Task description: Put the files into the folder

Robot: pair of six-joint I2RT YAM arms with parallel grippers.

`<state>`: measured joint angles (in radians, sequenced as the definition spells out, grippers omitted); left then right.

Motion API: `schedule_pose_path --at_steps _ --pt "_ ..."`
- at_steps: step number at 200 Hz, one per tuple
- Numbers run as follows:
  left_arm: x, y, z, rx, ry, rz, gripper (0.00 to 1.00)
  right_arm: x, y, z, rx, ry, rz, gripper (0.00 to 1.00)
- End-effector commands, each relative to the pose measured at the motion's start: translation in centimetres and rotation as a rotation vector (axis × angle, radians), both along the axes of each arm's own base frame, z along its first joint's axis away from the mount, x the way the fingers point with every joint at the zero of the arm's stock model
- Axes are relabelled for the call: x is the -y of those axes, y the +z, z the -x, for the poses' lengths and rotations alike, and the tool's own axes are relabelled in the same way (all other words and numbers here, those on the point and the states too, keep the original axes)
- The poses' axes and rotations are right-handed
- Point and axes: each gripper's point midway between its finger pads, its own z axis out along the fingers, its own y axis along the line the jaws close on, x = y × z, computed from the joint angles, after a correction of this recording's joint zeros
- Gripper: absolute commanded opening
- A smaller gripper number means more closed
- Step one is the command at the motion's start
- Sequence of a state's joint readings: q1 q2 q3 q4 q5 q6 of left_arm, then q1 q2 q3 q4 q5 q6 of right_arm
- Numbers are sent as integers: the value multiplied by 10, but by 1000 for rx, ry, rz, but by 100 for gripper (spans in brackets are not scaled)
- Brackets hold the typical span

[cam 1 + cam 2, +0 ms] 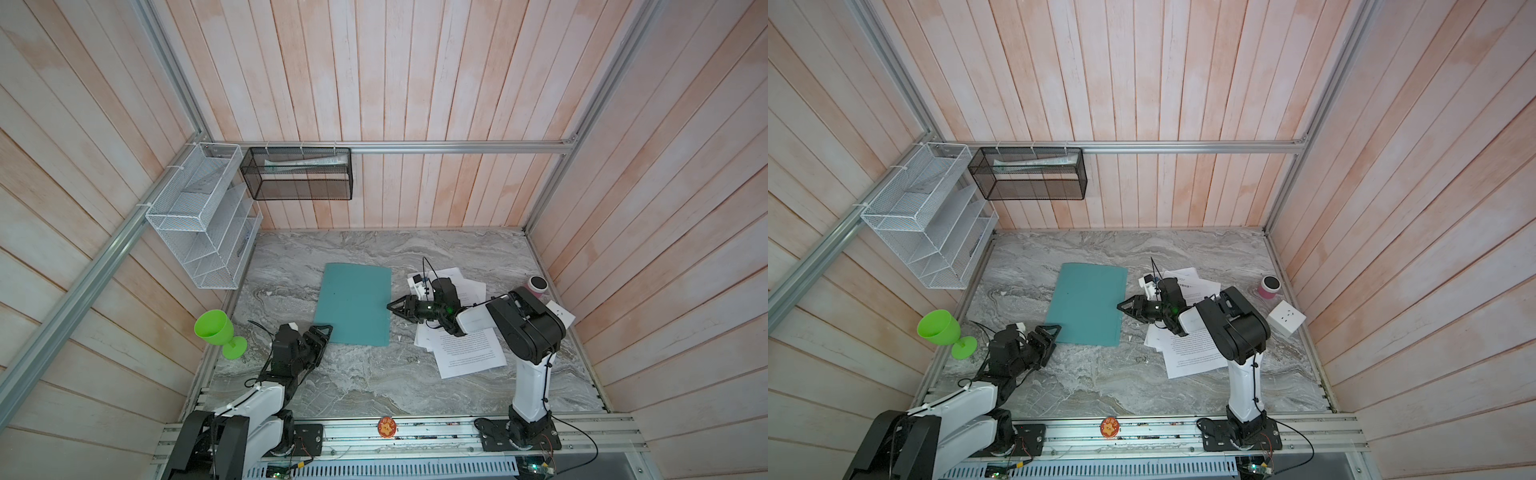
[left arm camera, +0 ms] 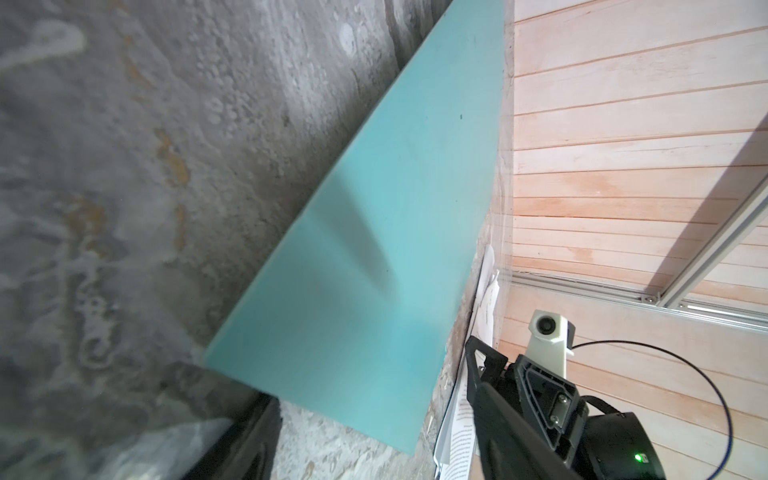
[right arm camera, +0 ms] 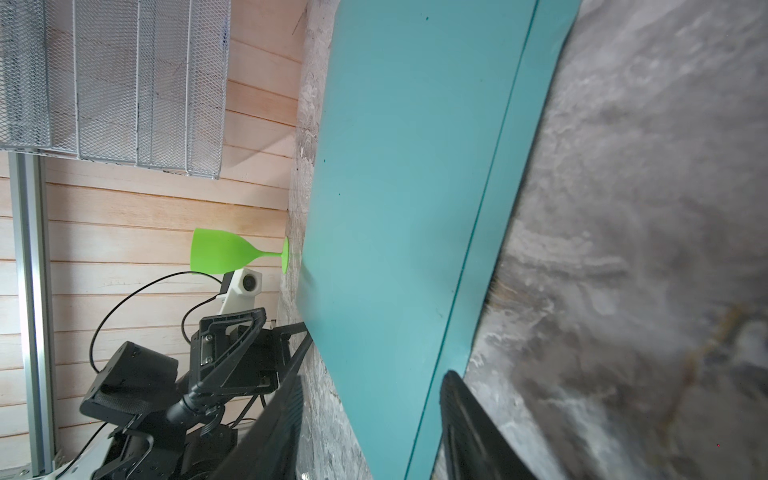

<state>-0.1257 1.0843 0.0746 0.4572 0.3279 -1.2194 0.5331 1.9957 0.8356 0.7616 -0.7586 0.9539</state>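
Observation:
The teal folder [image 1: 353, 305] [image 1: 1088, 305] lies shut and flat on the marble table in both top views. The files [image 1: 465, 351] [image 1: 1196, 351] are white printed sheets spread loosely to its right, partly under the right arm. My right gripper [image 1: 392, 307] [image 3: 374, 378] is open, low at the folder's right edge, and that edge [image 3: 415, 249] runs between its jaws. My left gripper [image 1: 326, 330] [image 2: 374, 415] is open at the folder's near left corner, holding nothing. The folder's inside is hidden.
A green goblet [image 1: 216, 332] stands at the table's left edge by the left arm. A pink cup with a black lid [image 1: 537, 286] and a white socket cube [image 1: 1285, 318] sit at the right. A white wire rack [image 1: 199, 232] and black mesh basket [image 1: 299, 172] hang on the walls.

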Motion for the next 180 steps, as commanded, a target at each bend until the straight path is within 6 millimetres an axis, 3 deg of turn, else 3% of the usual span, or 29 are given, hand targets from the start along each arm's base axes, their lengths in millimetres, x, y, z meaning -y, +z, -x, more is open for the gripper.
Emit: schedule_pose_path --at_steps 1,52,90,180 --pt "-4 7 -5 62 32 1 75 0 -4 -4 -5 0 -2 52" --pt "-1 16 -13 69 6 -11 75 -1 -3 -5 -4 0 -3 51" --pt "3 3 -6 -33 -20 -16 74 -1 -3 -6 -7 -1 -1 51" --pt "-3 10 -14 34 19 -18 74 0 -2 -6 -1 -7 -1 51"
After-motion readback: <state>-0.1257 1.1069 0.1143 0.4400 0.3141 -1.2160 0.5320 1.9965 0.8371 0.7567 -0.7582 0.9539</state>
